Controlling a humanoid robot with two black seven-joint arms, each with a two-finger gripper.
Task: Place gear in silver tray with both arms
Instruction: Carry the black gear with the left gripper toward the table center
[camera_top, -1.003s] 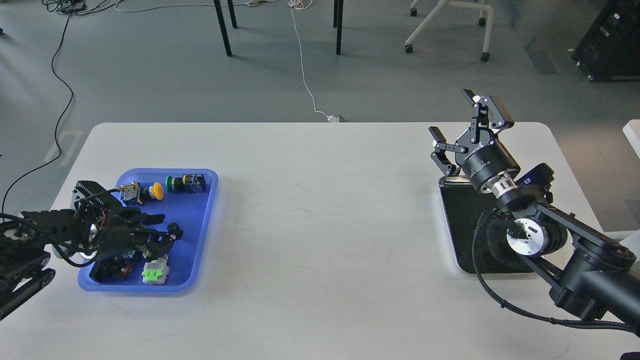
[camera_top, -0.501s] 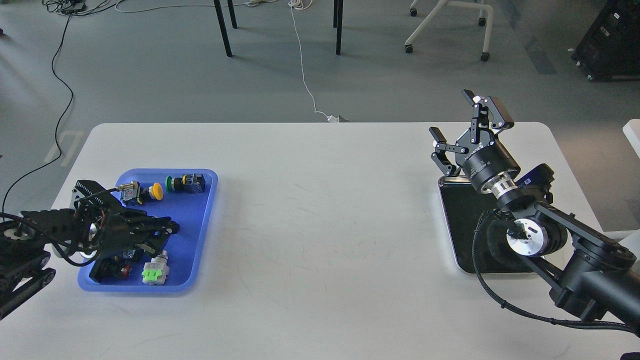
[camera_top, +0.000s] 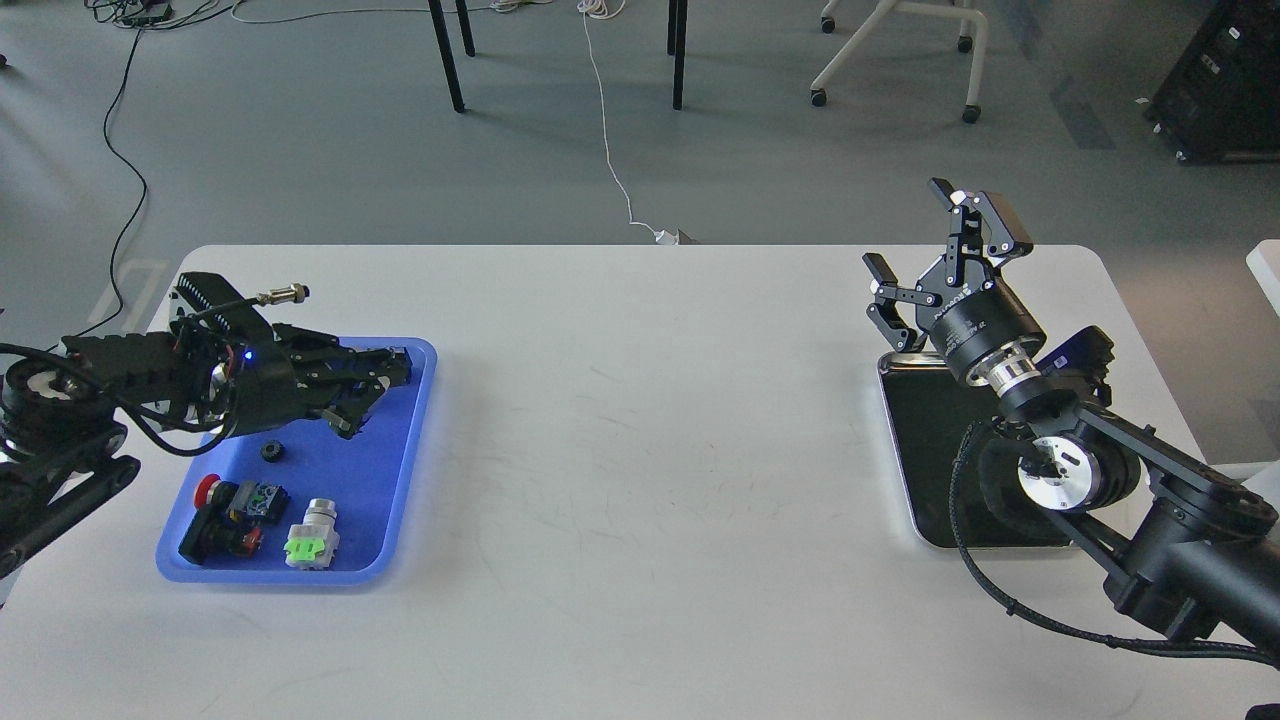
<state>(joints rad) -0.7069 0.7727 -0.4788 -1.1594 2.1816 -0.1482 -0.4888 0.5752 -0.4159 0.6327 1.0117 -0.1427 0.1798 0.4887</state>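
A small black gear (camera_top: 271, 451) lies loose on the floor of the blue plastic tray (camera_top: 395, 470) at the left. My left gripper (camera_top: 352, 408) hovers above the far half of that tray, past and to the right of the gear and not touching it. It is dark and its fingers cannot be told apart. The silver tray (camera_top: 925, 470) with a dark mirror floor sits at the right, partly hidden by my right arm. My right gripper (camera_top: 935, 240) is open and empty, raised above the silver tray's far edge.
The blue tray also holds a red-capped black switch (camera_top: 225, 505) and a white and green part (camera_top: 310, 535) near its front. My left arm hides other parts at the tray's back. A sensor with a cable (camera_top: 280, 295) sticks up from the left arm.
My left gripper closed low in the blue tray, then rose and moved toward the tray's far side. The black gear now lies uncovered on the tray floor. The right arm has barely moved.
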